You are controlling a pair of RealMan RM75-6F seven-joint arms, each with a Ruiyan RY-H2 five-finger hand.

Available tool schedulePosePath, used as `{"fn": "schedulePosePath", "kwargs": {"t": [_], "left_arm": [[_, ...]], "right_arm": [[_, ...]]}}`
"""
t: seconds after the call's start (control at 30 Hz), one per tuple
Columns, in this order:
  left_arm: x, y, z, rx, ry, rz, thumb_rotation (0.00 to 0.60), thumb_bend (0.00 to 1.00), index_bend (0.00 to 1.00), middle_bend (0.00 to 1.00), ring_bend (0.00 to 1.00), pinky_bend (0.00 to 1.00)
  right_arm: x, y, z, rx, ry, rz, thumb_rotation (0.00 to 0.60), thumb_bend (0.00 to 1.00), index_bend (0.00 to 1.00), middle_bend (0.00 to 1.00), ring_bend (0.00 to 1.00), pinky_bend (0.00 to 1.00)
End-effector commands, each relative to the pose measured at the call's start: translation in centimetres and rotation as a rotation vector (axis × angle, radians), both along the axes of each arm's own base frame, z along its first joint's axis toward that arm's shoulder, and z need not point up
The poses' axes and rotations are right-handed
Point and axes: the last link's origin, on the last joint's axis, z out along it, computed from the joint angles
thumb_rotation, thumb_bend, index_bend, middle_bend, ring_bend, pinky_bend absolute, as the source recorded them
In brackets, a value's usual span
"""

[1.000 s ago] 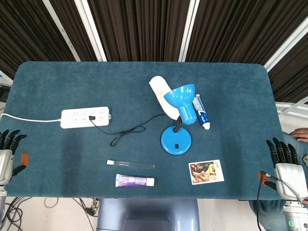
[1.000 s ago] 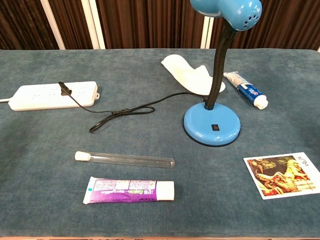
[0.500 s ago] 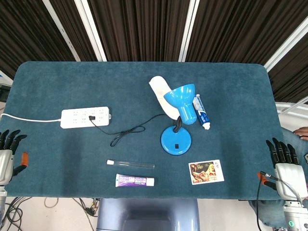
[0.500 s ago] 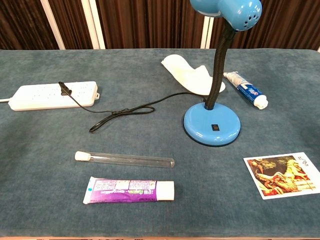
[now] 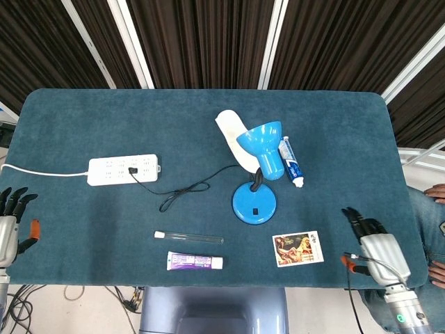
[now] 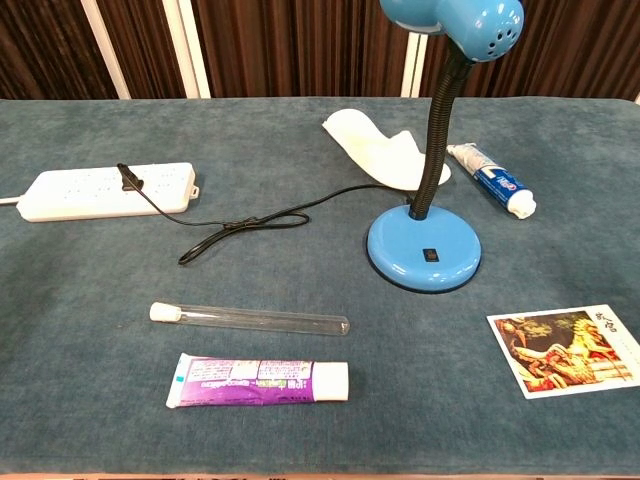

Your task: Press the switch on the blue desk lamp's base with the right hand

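The blue desk lamp stands mid-table on a round blue base, its shade tilted up and back. A small black switch sits on the front of the base. My right hand hovers over the table's front right corner, fingers apart and empty, well to the right of the base. My left hand hangs off the table's left edge, fingers spread, holding nothing. Neither hand appears in the chest view.
A photo card lies between the base and my right hand. A test tube and a purple tube lie at the front. A white power strip with the lamp's black cord, a white cloth and a toothpaste tube are nearby.
My right hand has moved left from beyond the table's right edge to over the front right corner. The left hand and all objects have stayed put.
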Motion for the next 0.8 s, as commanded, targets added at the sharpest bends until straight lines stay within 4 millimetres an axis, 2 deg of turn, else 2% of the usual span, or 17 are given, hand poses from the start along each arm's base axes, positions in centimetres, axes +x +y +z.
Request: {"fn": "schedulePosePath", "kwargs": {"t": [0.03,0.13,0.47,0.8], "left_arm": [[0.0,0.0,0.0,0.001,-0.001,0.001,0.6,0.53,0.21,0.1,0.01,0.0],[0.0,0.0,0.0,0.002,-0.002,0.004,0.6,0.53,0.21,0.1,0.01,0.0],[-0.1,0.0,0.0,0.001,-0.005,0.009,0.6,0.53,0.21,0.1,0.01,0.0],[-0.1,0.1,0.0,-0.003,-0.007,0.015,0.6,0.53,0.21,0.1,0.01,0.0]], "right_arm": [[1.9,-1.7,-1.5,0.057,0.005,0.038,0.6,0.25,0.0,0.26,0.47,0.36],[3.1,-2.6,-2.6,0.081,0.007,0.055,0.6,0.25,0.0,0.32,0.51,0.41],[7.1,-4.9,-7.6,0.188,0.01,0.082,0.6,0.25,0.0,0.41,0.55,0.56],[8.7,-6.2,-11.7,0.255,0.054,0.061,0.6,0.25,0.0,0.5,0.62,0.68]]}}
